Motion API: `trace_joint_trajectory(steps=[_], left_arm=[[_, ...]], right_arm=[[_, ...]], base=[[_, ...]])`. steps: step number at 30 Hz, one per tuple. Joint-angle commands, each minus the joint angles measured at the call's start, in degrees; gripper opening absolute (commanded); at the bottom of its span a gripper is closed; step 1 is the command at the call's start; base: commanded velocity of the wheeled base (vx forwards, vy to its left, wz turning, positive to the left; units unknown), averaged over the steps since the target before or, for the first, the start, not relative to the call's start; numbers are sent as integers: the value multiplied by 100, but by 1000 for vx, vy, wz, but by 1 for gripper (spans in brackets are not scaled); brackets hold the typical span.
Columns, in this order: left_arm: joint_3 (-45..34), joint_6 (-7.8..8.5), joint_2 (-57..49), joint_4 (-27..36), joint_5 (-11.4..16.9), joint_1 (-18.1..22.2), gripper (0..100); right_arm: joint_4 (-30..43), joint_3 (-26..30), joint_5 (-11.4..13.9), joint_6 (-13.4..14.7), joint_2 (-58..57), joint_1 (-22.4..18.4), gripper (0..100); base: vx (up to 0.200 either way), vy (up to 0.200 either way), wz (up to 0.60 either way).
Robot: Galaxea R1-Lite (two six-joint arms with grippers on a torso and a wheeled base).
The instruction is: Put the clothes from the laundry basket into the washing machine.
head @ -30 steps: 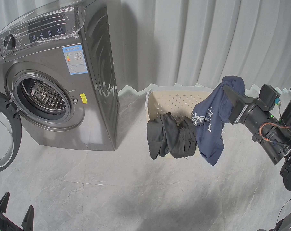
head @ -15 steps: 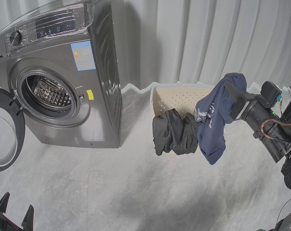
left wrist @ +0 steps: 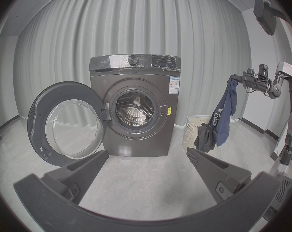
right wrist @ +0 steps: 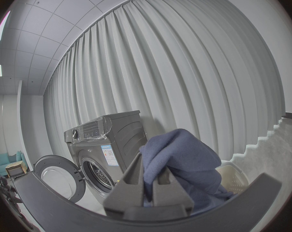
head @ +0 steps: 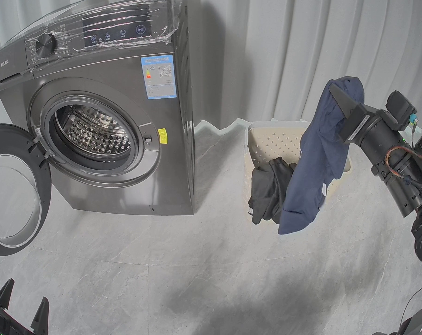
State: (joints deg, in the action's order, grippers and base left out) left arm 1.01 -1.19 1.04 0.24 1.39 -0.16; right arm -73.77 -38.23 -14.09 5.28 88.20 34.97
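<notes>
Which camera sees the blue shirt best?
The head view: the navy blue cloth shirt hangs full length from the right gripper. The left wrist view shows it far off; the right wrist view, just a bunched fold.

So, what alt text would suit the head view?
The right gripper holds a dark blue garment hanging by a cream plastic laundry basket with black clothes draped over its rim. A grey washing machine stands on the left, its round door open.

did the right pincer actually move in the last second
Yes. The view shifted, but against the laundry basket the right pincer, shut on the blue top, sits higher above the rim and nearer the washing machine.
</notes>
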Motion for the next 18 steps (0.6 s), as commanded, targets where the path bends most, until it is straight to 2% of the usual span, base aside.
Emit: trace_joint_trajectory(steps=[1,10,18], left_arm=[[-92,-4,-95,2,2,-2,100],[-84,-4,-95,2,2,-2,100],[-84,5,-95,2,2,-2,100]], right_arm=[[3,0,3,-1,4,9,0],[3,52,12,-1,22,27,0],[3,52,12,-1,39,71,0]], base=[[0,0,0],[0,0,0],[0,200,0]])
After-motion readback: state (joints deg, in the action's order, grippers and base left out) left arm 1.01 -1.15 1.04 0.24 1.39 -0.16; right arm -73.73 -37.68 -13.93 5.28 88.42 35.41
